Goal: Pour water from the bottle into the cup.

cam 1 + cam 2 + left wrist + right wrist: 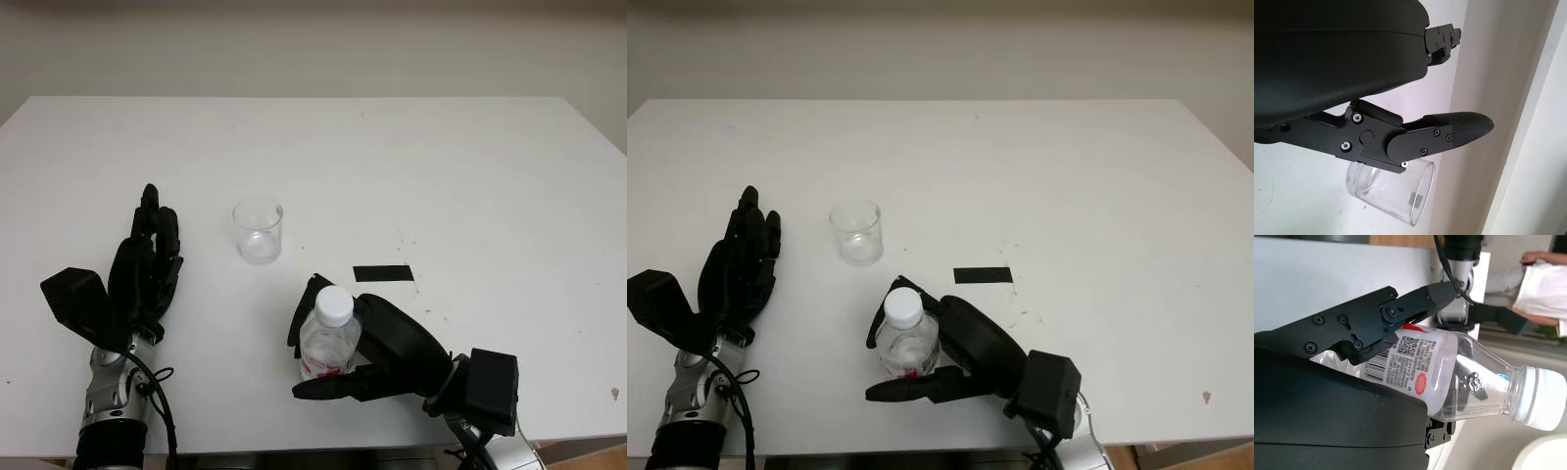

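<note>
The right hand (pixel 377 352) was closed around the bottle (pixel 328 338) near the table's (pixel 490 176) front edge; the left hand (pixel 142 264) was held open near its front-left corner.

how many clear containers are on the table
2: a clear glass cup standing mid-table to the right of the open left robot hand, and a clear plastic bottle with a white cap gripped by the right robot hand.
</note>
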Controlling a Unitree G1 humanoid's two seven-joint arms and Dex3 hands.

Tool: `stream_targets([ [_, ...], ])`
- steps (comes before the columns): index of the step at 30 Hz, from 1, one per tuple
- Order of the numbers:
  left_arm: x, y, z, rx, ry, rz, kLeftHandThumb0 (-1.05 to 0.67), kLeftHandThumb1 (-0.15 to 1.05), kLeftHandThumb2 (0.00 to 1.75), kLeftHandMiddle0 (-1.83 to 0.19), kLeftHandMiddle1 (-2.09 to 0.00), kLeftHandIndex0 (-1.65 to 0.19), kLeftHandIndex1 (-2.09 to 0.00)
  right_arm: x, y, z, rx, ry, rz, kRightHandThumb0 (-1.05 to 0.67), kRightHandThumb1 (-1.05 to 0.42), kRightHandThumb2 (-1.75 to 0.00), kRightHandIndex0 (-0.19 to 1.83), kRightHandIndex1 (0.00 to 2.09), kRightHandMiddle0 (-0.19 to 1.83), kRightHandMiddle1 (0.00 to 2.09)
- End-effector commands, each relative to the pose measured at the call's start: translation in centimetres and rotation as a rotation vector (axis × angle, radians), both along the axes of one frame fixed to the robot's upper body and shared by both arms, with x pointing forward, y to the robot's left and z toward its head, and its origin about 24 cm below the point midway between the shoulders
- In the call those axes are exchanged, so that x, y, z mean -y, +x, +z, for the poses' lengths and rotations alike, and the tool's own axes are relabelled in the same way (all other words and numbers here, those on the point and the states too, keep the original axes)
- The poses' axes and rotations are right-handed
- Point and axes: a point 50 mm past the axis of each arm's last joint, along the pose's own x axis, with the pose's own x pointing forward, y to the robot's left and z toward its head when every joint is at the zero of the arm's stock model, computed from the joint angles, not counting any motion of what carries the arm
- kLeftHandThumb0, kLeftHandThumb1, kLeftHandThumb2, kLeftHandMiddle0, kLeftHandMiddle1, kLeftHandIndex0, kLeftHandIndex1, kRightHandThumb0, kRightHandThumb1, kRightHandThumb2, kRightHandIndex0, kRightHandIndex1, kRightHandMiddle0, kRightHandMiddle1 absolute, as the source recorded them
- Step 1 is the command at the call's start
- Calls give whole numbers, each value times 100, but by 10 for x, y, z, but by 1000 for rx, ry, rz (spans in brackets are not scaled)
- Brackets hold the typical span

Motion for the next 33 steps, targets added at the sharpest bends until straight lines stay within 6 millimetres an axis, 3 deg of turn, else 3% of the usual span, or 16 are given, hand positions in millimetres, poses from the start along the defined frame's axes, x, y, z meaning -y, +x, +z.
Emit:
stream_targets([
  [1,-2,-1,-2,-12,1,3,-71,105,57,14,-5,14,-5,0,6,7,31,58,-26,-26,-105,-29,158,209,77,209],
  [4,-2,0,-2,-11,1,4,-71,105,57,13,-6,14,-6,3,17,12,29,124,-68,-25,-105,-32,142,209,62,209],
  [5,-2,0,-2,-12,0,5,-71,105,57,13,-6,13,-6,5,22,14,37,144,-91,-24,-105,-32,130,209,34,209],
  [7,-2,0,-1,-13,-3,2,-70,105,57,14,-5,14,-6,9,38,23,33,195,-167,-22,-105,-30,115,209,-4,209],
  [12,-2,0,-1,-10,4,-2,-70,105,58,13,-6,14,-6,13,69,38,36,268,-264,-18,-105,-33,110,209,-16,209],
  [14,-1,0,-1,-10,6,-6,-70,105,58,14,-5,14,-5,14,83,43,20,258,-304,-18,-105,-35,117,209,-16,209],
  [15,-1,1,-1,-11,8,-6,-70,105,58,14,-5,14,-5,15,91,46,11,248,-323,-18,-105,-35,131,209,-14,209],
  [17,-1,1,-1,-13,6,-1,-70,105,59,14,-5,14,-5,15,104,50,-2,232,-346,-15,-105,-37,169,209,-4,209],
  [18,0,1,-1,-13,3,1,-70,105,59,14,-5,14,-5,15,109,51,-7,225,-355,-14,-105,-38,176,209,8,209],
  [19,0,0,-2,-13,-1,1,-70,105,59,14,-5,15,-5,15,115,52,-13,215,-363,-14,-105,-40,180,209,33,209],
  [20,0,0,-2,-13,-4,1,-70,105,58,14,-5,15,-5,15,118,52,-16,208,-369,-13,-105,-42,181,209,73,209],
  [21,0,0,-2,-14,-4,1,-70,105,58,14,-5,15,-5,15,122,53,-21,201,-376,-13,-105,-44,182,209,132,209],
  [23,0,0,-2,-12,-6,0,-70,105,58,14,-5,15,-5,15,131,53,-36,176,-399,-12,-105,-45,183,209,170,209],
  [28,0,-1,-3,-18,-8,1,-70,105,58,14,-5,15,-5,15,152,55,32,40,-486,-11,-100,-44,183,209,183,209],
  [31,0,-1,-3,-22,-6,-1,-70,105,58,15,-5,15,-5,16,161,56,113,-42,-523,-12,-83,-67,183,209,176,209],
  [33,0,-1,-4,-24,-3,0,-70,105,58,14,-5,14,-5,16,167,57,138,-86,-545,-13,-80,-71,182,209,169,209],
])
